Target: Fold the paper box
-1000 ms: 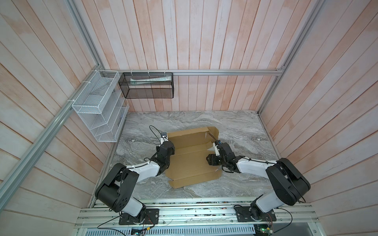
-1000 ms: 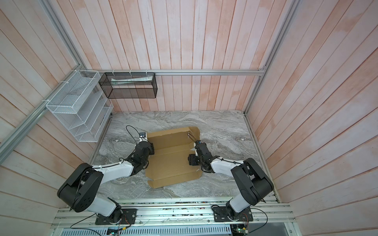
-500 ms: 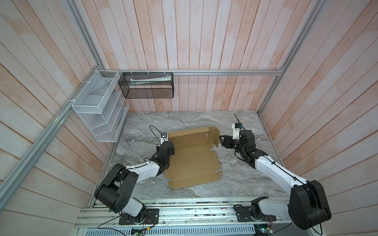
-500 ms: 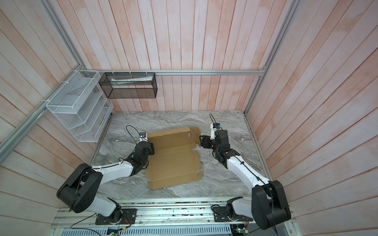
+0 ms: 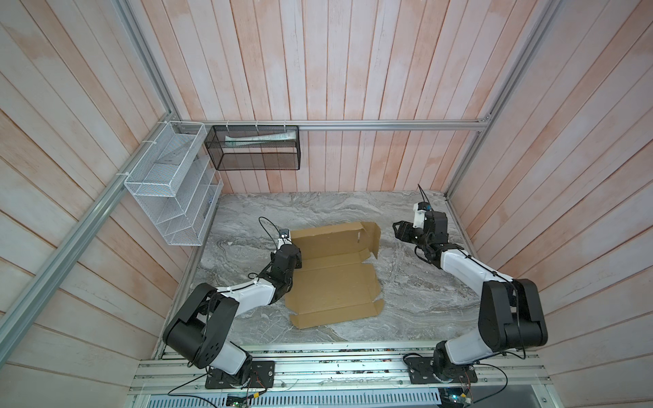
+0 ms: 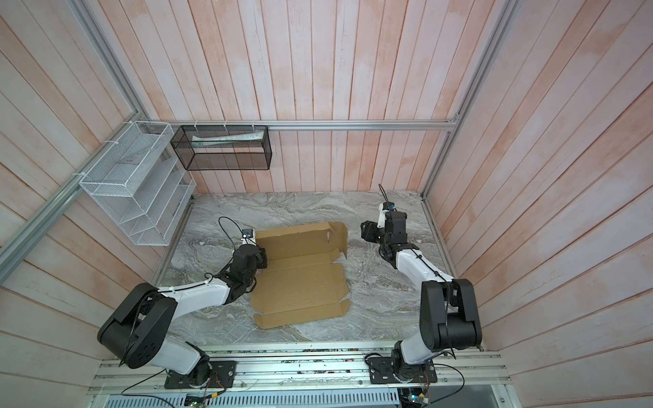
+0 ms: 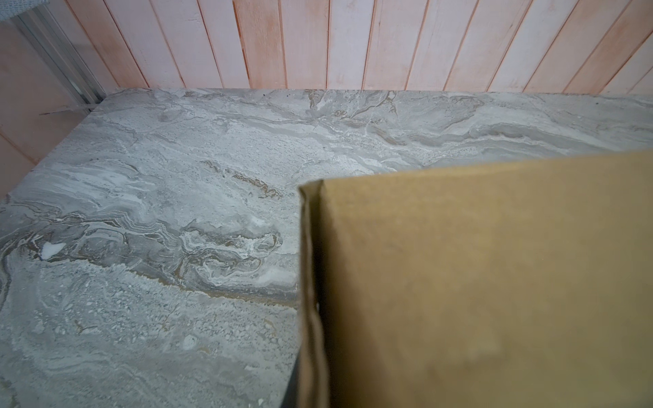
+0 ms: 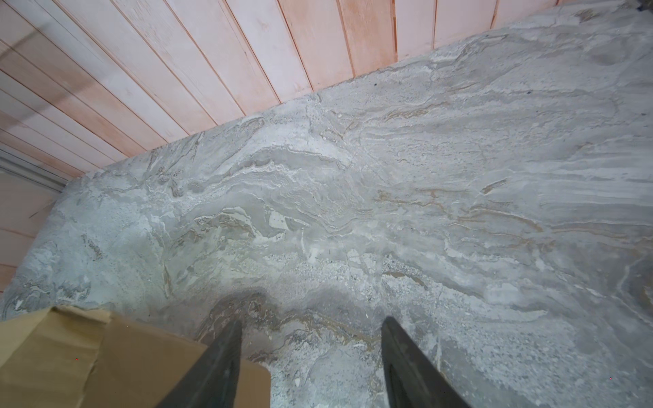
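Two holders hang on the wooden walls. One is a black mesh basket (image 5: 254, 162) with a pale long thing (image 5: 259, 139) lying inside. One is a white wire rack (image 5: 169, 197) with stepped shelves. On the grey, swirly stone desk (image 5: 424, 282) lies the paper box (image 5: 332, 279). It is plain brown cardboard with creases, mostly flat, with its far right flap (image 5: 372, 238) standing up. The left pincer (image 5: 295, 263) is squeezed together on the box's left edge. The right pincer (image 8: 311, 323) is apart over bare desk, near that flap.

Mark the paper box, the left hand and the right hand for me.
paper box (image 5: 332, 279), top view, flat middle panel.
left hand (image 5: 298, 260), top view, its tip at the box's left edge.
right hand (image 8: 311, 322), right wrist view, midway between its open fingertips.
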Available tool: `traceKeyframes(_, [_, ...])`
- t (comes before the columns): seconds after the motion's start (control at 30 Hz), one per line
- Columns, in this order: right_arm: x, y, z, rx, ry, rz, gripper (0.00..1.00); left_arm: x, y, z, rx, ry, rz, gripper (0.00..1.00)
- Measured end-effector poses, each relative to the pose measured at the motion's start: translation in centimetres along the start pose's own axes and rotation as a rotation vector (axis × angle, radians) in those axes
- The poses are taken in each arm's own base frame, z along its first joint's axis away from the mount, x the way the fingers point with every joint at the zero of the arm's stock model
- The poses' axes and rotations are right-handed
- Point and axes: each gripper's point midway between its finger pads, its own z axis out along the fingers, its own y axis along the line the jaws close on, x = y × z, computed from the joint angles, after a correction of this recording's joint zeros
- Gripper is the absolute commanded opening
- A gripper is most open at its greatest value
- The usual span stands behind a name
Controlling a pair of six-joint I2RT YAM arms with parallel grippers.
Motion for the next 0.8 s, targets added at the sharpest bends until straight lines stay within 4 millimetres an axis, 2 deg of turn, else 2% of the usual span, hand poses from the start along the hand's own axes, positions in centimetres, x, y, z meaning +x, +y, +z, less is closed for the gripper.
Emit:
traceKeyframes(0.13, [1.7,-0.1,1.6,-0.061,0.061,-0.059,0.64,0.3,-0.3,0.0,0.019,0.018,0.012,0.00])
traceKeyframes(0.23, [2.4,0.4,2.0,-0.114,0.083,-0.104,0.63,0.4,-0.3,0.0,0.025,0.026,0.018,0.00])
traceKeyframes(0.43, [3.3,1.8,1.9,-0.200,0.099,-0.222,0.63,-0.1,-0.4,-0.2,0.039,0.028,0.026,0.00])
traceKeyframes(0.63, [5.5,2.1,1.6,-0.228,0.136,-0.309,0.63,-0.4,-0.5,-0.2,0.055,0.030,0.023,0.00])
traceKeyframes(0.8, [6.3,2.6,1.6,-0.242,0.152,-0.358,0.63,-0.5,-0.7,-0.2,0.065,0.030,0.028,0.00])
